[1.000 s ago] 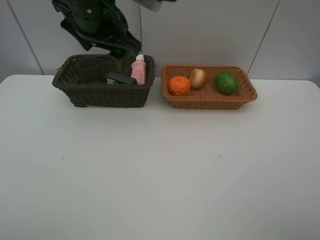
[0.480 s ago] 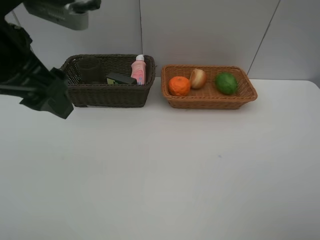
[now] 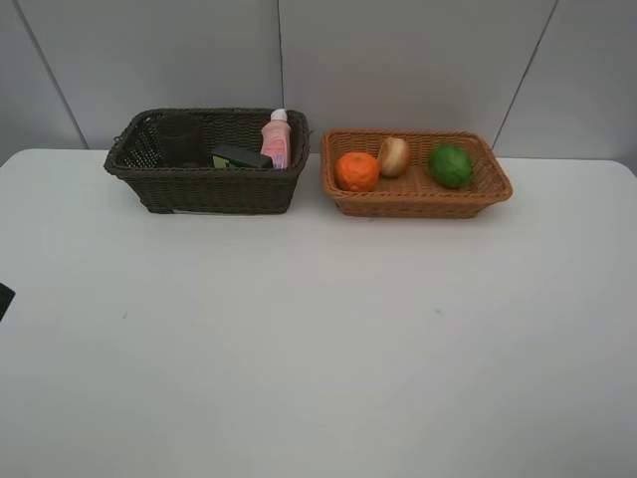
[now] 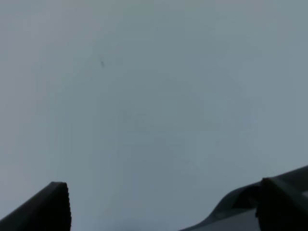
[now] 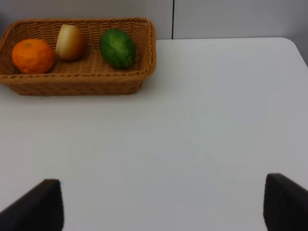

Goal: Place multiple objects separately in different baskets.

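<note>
Withdrawn from the dark basket, left gripper hovers over table, spread wide.

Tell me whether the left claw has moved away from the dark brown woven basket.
Yes. It left the dark brown woven basket, swinging out past the left edge of the high view.

The left arm is gone from over the dark basket; only a sliver shows at the desk's left edge.

Bottle and cup in left basket, fruit in right basket
</note>
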Tool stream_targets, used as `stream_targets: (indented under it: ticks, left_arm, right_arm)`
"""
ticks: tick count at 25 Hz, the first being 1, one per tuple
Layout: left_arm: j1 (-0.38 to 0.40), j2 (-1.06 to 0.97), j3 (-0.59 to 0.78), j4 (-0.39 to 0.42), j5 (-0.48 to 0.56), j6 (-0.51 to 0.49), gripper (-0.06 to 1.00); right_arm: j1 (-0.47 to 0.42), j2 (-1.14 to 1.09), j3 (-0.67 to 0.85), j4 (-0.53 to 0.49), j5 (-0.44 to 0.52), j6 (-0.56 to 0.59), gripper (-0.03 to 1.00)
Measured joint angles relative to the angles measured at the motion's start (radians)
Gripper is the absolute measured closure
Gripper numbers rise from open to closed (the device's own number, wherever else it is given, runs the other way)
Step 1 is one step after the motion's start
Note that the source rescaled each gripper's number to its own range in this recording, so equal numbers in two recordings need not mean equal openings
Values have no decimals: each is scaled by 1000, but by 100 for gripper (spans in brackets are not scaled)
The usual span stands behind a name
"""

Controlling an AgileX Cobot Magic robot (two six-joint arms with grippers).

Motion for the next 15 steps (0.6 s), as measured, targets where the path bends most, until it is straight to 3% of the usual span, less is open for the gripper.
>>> stream_targets:
  ticks: [8, 15]
  left_arm:
    - [204, -271, 107, -1, 65, 7, -5]
    - [379, -487, 185, -2, 72, 135, -5]
  right_arm:
    - [0, 0, 0, 0, 0, 0, 13]
    - [0, 0, 0, 0, 0, 0, 13]
